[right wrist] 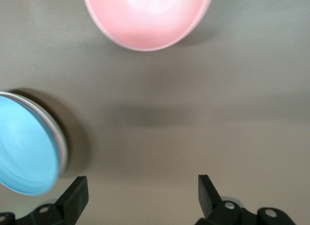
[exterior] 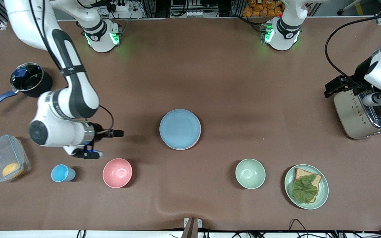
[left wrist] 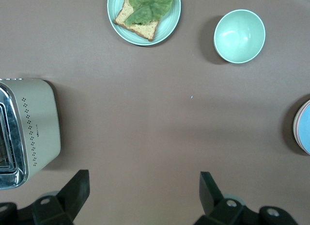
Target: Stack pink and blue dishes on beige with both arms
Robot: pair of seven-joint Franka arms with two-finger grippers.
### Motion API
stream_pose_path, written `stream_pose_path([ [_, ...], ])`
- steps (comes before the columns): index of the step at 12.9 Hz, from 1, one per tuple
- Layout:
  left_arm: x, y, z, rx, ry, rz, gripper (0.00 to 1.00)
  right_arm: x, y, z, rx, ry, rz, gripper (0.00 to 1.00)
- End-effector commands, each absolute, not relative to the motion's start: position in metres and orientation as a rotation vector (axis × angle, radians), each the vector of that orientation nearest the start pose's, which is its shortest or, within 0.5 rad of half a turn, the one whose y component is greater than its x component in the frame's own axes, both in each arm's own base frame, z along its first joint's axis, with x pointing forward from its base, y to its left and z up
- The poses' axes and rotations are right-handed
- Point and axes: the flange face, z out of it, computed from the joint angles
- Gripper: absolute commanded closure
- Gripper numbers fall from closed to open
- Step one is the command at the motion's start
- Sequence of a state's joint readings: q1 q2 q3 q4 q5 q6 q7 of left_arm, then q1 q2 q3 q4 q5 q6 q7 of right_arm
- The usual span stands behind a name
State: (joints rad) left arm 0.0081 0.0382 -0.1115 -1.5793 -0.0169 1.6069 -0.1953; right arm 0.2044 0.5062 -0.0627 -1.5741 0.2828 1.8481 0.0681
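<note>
Both arms wear glossy white rounded shells with black joint bands and black cables, green lights glowing at their bases. Each gripper (left wrist: 140,196) (right wrist: 140,196) has black, wedge-shaped fingers.

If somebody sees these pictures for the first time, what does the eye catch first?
The stack of flat round plates at the table's middle, pastel blue plate on top with a pink rim peeping beneath. Next, the open right gripper hovering beside it, near the deep pink bowl, and the open left gripper near the beige metal toaster.
</note>
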Motion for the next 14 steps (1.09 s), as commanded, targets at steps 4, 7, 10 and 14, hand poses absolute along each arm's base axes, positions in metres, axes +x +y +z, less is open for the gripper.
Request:
stream_pose_path([
  [4,0.569,-0.056,0.602,-3.149,-0.129,0.012,0.0,0.637,0.035,0.443,-3.054,-0.314,0.189,0.0],
  [7,0.569,-0.055,0.602,-3.149,-0.131,0.012,0.0,0.617,0.021,0.51,-3.154,-0.448,0.1,0.0],
  [10,0.569,-0.055,0.601,-3.149,-0.131,0.016,0.0,0.591,0.006,0.562,-3.234,-0.451,0.066,0.0],
  [14,0.569,-0.056,0.599,-3.15,-0.129,0.021,0.0,0.575,-0.017,0.59,-3.256,-0.313,0.041,0.0],
])
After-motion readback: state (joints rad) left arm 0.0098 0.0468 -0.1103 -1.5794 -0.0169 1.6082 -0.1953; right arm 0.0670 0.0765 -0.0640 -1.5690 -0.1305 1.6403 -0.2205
